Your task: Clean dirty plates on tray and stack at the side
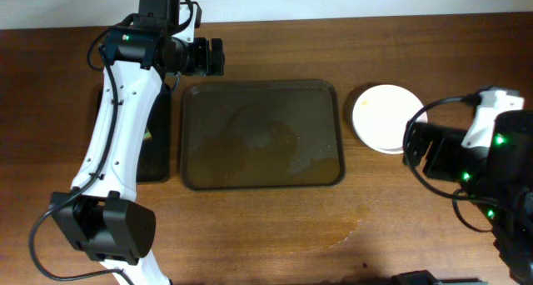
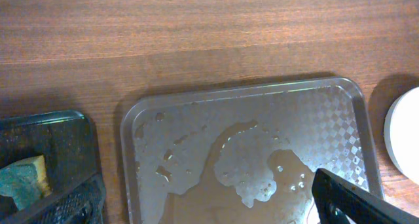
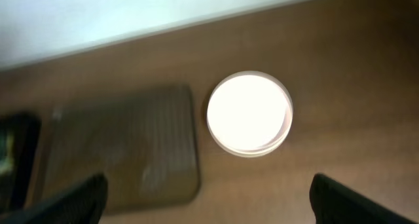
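Both empty: left jaws stood wide apart, right jaws likewise. White plates (image 1: 386, 117) sat stacked on surface (image 1: 275, 227) just right of tray (image 1: 262, 135), near right jaws. Tray lay central, wet.

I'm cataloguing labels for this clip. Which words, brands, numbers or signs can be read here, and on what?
None can be read: the tray, the plates, the black tray, the sponge, the left arm and the right arm show no writing. The right wrist view is too blurred to tell more.
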### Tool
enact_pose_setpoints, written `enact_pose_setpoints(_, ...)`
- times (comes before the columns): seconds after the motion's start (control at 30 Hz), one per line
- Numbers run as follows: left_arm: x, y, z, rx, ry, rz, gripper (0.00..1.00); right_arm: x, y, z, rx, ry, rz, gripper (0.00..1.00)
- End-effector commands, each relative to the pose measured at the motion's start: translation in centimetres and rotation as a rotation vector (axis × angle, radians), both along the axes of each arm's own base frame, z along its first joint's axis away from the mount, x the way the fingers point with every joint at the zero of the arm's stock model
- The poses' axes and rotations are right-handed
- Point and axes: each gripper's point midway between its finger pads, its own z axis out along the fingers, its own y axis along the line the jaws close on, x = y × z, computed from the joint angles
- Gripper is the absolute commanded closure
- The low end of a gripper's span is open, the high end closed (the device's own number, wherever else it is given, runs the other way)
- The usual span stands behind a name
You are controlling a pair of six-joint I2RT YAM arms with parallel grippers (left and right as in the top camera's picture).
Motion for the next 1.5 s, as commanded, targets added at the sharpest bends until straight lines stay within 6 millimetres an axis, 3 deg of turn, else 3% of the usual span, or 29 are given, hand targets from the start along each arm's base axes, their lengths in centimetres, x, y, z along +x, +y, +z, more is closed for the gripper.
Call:
enact_pose_setpoints(0.0,0.0,-0.2,-0.3,-0.011,0.010,-0.007,0.01,1.1,-1.8,2.4,-0.075,-0.207,-0.073,0.02)
enact_pose_setpoints(0.1,0.0,-0.2,-0.3,-0.011,0.010,-0.007,0.01,1.9,-0.6,-0.9,-0.112,-0.363,0.039,0.02)
enact_pose_setpoints(0.23,0.0,-0.2,-0.3,-0.011,0.010,-0.007,0.01,1.2,0.2,-10.6,-0.066,-0.509,0.094,0.02)
enact_pose_setpoints(0.37,0.0,-0.2,-0.3,-0.011,0.010,-0.007,0.01,0.0,0.4,-17.2,-0.060,-0.590,0.107,0.02)
enact_pose_setpoints(0.43,0.0,-0.2,-0.3,-0.011,0.009,-0.007,0.01,-0.2,0.5,-18.2,-0.057,-0.611,0.113,0.02)
enact_pose_setpoints(0.53,0.0,-0.2,-0.3,-0.011,0.010,-0.007,0.01,0.1,0.6,-21.4,-0.056,-0.546,0.120,0.02)
enact_pose_setpoints(1.03,0.0,-0.2,-0.3,-0.011,0.009,-0.007,0.01,0.2,1.2,-21.6,-0.045,-0.558,0.149,0.02)
enact_pose_setpoints(1.17,-0.2,3.1,-0.5,0.119,0.013,0.059,0.01,0.2,1.2,-21.6,-0.045,-0.558,0.149,0.02)
enact_pose_setpoints(1.33,-3.2,6.9,6.3,0.167,-0.209,0.047,0.01,0.2,1.2,-21.6,-0.045,-0.558,0.149,0.02)
enact_pose_setpoints(1.4,-4.9,8.2,7.2,0.162,-0.328,0.085,0.01,0.2,1.2,-21.6,-0.045,-0.558,0.149,0.02)
enact_pose_setpoints(1.47,-8.8,10.1,7.0,0.182,-0.403,0.135,0.01,0.2,1.2,-21.6,-0.045,-0.558,0.149,0.02)
